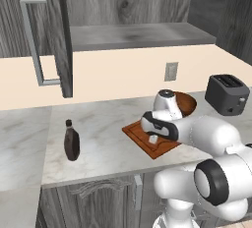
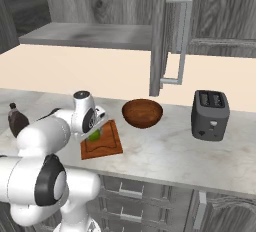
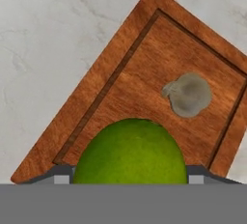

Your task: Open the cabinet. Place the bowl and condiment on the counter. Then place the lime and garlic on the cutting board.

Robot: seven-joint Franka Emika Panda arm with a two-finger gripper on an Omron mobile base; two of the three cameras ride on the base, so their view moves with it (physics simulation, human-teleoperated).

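Observation:
My gripper is shut on the bright green lime, low over the reddish-brown cutting board. The pale garlic lies on the board just beyond the lime. From the right base view the lime shows under the gripper above the board. The wooden bowl stands on the counter right behind the board. The dark condiment bottle stands upright on the counter, well to the left of the board. The cabinet door is swung open.
A dark toaster stands on the counter to the right of the bowl. The open cabinet door with its silver bar handle juts out above the counter. A wall socket sits on the cream backsplash.

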